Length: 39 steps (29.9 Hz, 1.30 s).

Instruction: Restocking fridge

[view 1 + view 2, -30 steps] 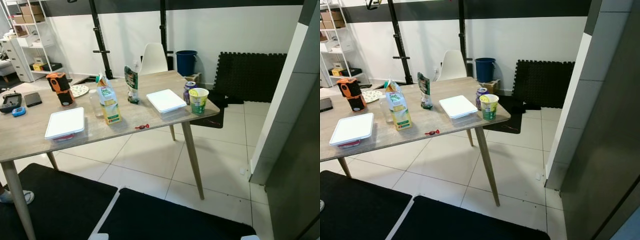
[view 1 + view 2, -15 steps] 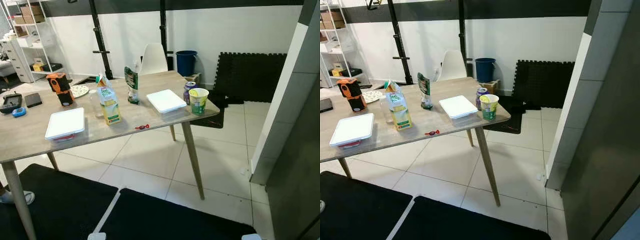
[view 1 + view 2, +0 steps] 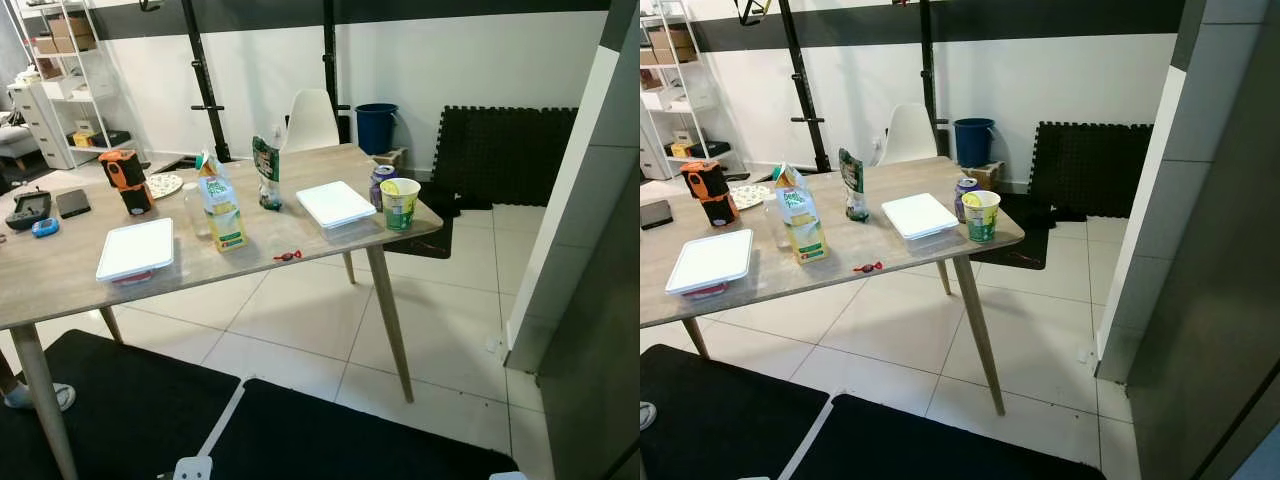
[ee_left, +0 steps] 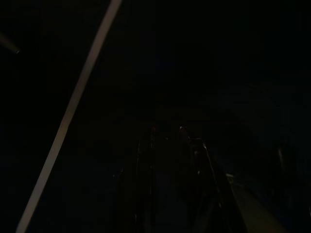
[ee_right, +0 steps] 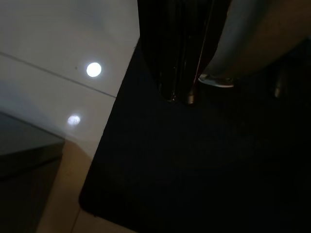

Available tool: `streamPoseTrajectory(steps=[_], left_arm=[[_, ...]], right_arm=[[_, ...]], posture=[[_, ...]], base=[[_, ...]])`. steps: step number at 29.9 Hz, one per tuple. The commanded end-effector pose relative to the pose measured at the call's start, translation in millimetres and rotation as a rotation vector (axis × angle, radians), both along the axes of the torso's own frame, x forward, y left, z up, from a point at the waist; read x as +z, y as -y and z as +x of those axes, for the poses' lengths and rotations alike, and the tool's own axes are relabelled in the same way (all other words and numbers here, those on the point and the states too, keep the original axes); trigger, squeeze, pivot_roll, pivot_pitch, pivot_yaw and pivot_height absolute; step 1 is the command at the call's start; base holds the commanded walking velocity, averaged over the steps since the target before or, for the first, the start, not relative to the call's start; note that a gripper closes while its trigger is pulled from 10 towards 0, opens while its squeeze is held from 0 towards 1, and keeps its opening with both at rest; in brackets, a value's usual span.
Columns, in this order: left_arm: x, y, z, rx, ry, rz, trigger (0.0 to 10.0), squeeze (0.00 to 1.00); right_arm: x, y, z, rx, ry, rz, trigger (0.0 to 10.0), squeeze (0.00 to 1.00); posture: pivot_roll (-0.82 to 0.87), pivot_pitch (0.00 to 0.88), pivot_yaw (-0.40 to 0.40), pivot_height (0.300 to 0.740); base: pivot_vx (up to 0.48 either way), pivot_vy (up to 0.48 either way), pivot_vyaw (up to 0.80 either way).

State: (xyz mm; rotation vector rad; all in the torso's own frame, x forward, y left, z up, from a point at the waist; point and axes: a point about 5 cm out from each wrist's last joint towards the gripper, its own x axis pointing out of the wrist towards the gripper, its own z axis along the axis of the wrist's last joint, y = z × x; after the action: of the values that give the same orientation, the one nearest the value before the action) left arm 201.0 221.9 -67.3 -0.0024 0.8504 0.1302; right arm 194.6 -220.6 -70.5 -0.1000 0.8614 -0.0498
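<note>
**Groceries sitting on the wooden table, both arms hanging idle**

So everything here is placed on the wooden table (image 3: 60, 275). The juice carton (image 3: 222, 210) stands upright near the middle of it, long axis straight up, folded spout end on top. Just behind the carton there's a clear bottle (image 3: 193, 208), also upright. Further back stands a tall green packet (image 3: 266, 172), upright too.

Containers: a flat tub with a white lid (image 3: 134, 250) lies toward the table's left part, lid on, something red showing through the bottom edge. A second white-lidded tub (image 3: 335, 204) lies toward the right end; can't tell what's inside. Right by the table's right corner there's a green and yellow cup (image 3: 399, 203) with a purple can (image 3: 380, 183) touching it just behind. Can't see into the cup.

A small red thing (image 3: 288, 256) lies near the table's front edge.

The left gripper (image 4: 167, 184) hangs in the dark, fingers barely made out, can't tell how far apart they are. The right gripper (image 5: 179, 94) hangs over a black floor mat (image 5: 204, 174), fingers pressed close together, holding nothing.
</note>
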Motion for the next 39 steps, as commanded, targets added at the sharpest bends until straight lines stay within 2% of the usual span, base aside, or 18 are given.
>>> streamPoseTrajectory(steps=[1,2,6,9,14,15,17,20,22,24,25,28,30,32,34,36,37,39], left_arm=[[-1.0,-3.9,-3.0,-0.017,-0.021,0.024,10.0,0.00],[-1.9,-3.4,-4.4,0.002,-0.024,0.017,10.0,0.00],[-3.1,0.8,-5.4,-0.038,-0.024,0.011,10.0,0.00],[-4.0,-1.7,-8.2,0.029,-0.019,-0.002,10.0,0.00],[-4.1,-1.3,-8.8,-0.019,-0.021,0.008,10.0,0.00],[-4.0,-2.1,-8.9,-0.006,-0.020,0.014,10.0,0.00],[-3.5,-7.3,-10.3,0.085,-0.002,-0.011,10.0,0.00],[-3.3,-4.2,-9.0,0.061,0.004,-0.034,10.0,0.00],[-3.1,-1.1,-6.8,-0.006,-0.011,0.008,10.0,0.00],[-3.1,-0.7,-6.4,-0.021,-0.015,0.022,10.0,0.00],[-2.7,-2.3,-6.6,0.020,-0.003,-0.004,10.0,0.00],[-3.0,-1.1,-6.7,-0.008,-0.011,-0.001,10.0,0.00],[-3.5,-1.5,-7.4,-0.003,-0.018,0.010,10.0,0.00],[-4.5,-1.5,-8.6,0.031,-0.022,-0.019,10.0,0.00],[-3.9,3.5,-6.4,-0.051,-0.021,-0.012,10.0,0.00],[-3.6,5.2,-5.4,-0.089,-0.022,0.006,10.0,0.00],[-3.6,5.2,-5.4,-0.089,-0.022,0.006,10.0,0.00],[-3.3,1.5,-5.6,0.000,-0.013,-0.003,10.0,0.00]], right_arm=[[-2.8,-0.9,-4.6,0.006,-0.020,0.000,10.0,0.00],[-3.3,-1.4,-5.1,0.031,-0.030,-0.011,10.0,0.00],[-3.9,1.8,-7.7,-0.026,-0.024,0.005,10.0,0.00],[-5.1,1.6,-9.6,0.059,-0.058,-0.028,10.0,0.00],[-2.1,3.4,-4.9,-0.021,-0.019,0.007,10.0,0.00],[-1.5,2.2,-3.0,-0.015,-0.016,0.011,10.0,0.00],[-3.2,-4.2,-3.5,0.068,-0.039,-0.006,10.0,0.00],[-2.5,-3.1,-2.7,0.005,-0.019,0.014,10.0,0.00],[-1.5,-5.1,-0.3,-0.030,-0.002,0.050,10.0,0.00],[-1.6,-6.8,0.4,-0.002,-0.007,0.043,10.0,0.00],[-1.2,-8.7,1.5,0.026,-0.007,0.026,10.0,0.00],[1.3,-7.8,5.4,-0.023,0.023,0.048,10.0,0.00],[2.7,-7.9,7.7,-0.016,0.032,0.045,10.0,0.00],[4.4,-9.4,11.1,0.030,0.037,0.023,10.0,0.00],[7.1,-6.6,14.5,-0.041,0.067,0.053,10.0,0.00],[8.1,-5.6,15.8,-0.076,0.080,0.073,10.0,0.00],[8.1,-5.6,15.8,-0.076,0.080,0.073,10.0,0.00],[7.6,-8.0,16.0,-0.023,0.067,0.054,10.0,0.00]], posture=[[-0.06,0.058,0.059,0.740],[-0.07,0.057,0.074,0.740],[-0.05,0.047,0.042,0.740],[-0.06,0.072,0.065,0.740],[-0.05,0.069,0.037,0.740],[-0.05,0.076,0.035,0.740],[-0.06,0.087,0.069,0.740],[-0.06,0.081,0.044,0.740],[-0.04,0.086,0.026,0.740],[-0.04,0.086,0.026,0.740],[-0.06,0.080,0.049,0.740],[-0.05,0.072,0.025,0.740],[-0.04,0.084,0.027,0.740],[-0.05,0.088,0.061,0.740],[-0.04,0.073,0.027,0.740],[-0.04,0.073,0.027,0.740],[-0.04,0.073,0.027,0.740],[-0.04,0.083,0.054,0.740]], base=[[0.000,0.000,0.00],[0.000,0.000,0.00],[0.000,0.000,0.00],[0.000,0.000,0.00],[0.000,0.000,0.00],[0.000,0.000,0.00],[0.000,0.000,0.00],[0.000,0.000,0.00],[0.000,0.000,0.00],[0.000,0.000,0.00],[0.000,0.000,0.00],[0.000,0.000,0.00],[0.000,0.000,0.00],[0.000,0.000,0.00],[0.000,0.000,0.00],[0.000,0.000,0.00],[0.000,0.000,0.00],[0.000,0.000,0.00]])
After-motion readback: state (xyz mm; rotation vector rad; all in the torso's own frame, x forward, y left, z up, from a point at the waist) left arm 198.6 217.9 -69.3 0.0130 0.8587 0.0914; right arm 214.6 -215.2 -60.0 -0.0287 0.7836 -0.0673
